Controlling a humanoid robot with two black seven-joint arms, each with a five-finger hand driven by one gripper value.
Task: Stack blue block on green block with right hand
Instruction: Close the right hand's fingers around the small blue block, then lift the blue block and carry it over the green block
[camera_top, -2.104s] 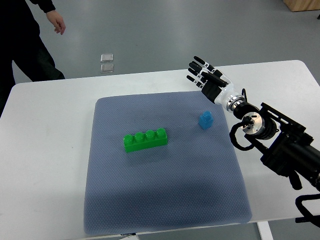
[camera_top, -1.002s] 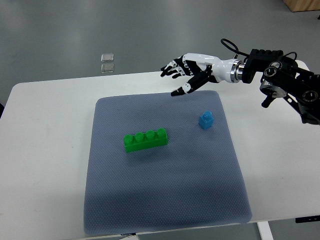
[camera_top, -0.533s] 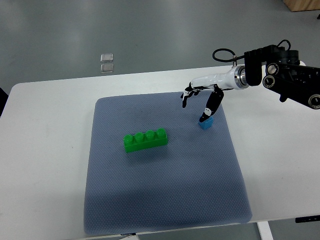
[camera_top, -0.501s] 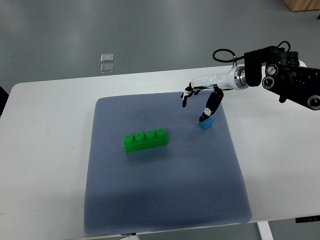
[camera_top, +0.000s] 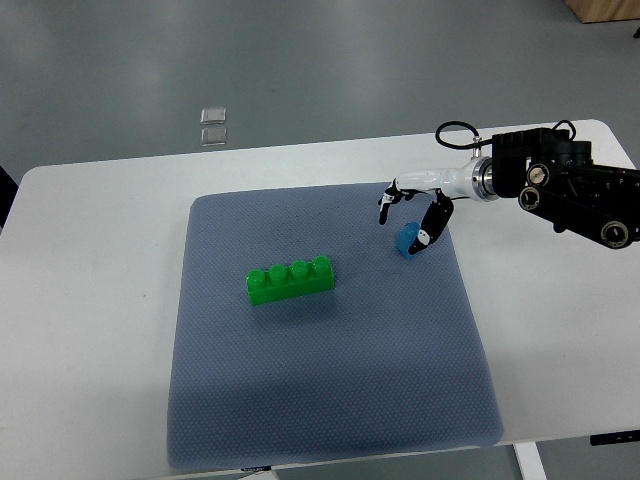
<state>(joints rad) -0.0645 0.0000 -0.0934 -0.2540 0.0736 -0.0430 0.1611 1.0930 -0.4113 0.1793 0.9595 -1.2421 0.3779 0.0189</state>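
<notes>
The small blue block (camera_top: 406, 243) sits on the right part of the grey-blue mat (camera_top: 330, 380), looking slightly tilted. The green four-stud block (camera_top: 291, 280) lies near the mat's middle, well to the left of it. My right hand (camera_top: 404, 222) reaches in from the right and is down at the blue block. One dark fingertip (camera_top: 427, 236) touches the block's right side. The other fingers (camera_top: 385, 206) are spread above and to its left, not closed on it. The left arm is out of view.
The mat lies on a white table (camera_top: 90, 300) whose far edge runs just behind the hand. Two small clear squares (camera_top: 213, 125) lie on the floor beyond. A dark shape (camera_top: 5, 190), part of a person, shows at the left edge.
My right hand turned and came down onto the blue block. It now sits lower with a finger against the block's right side. The person has stepped out left.
</notes>
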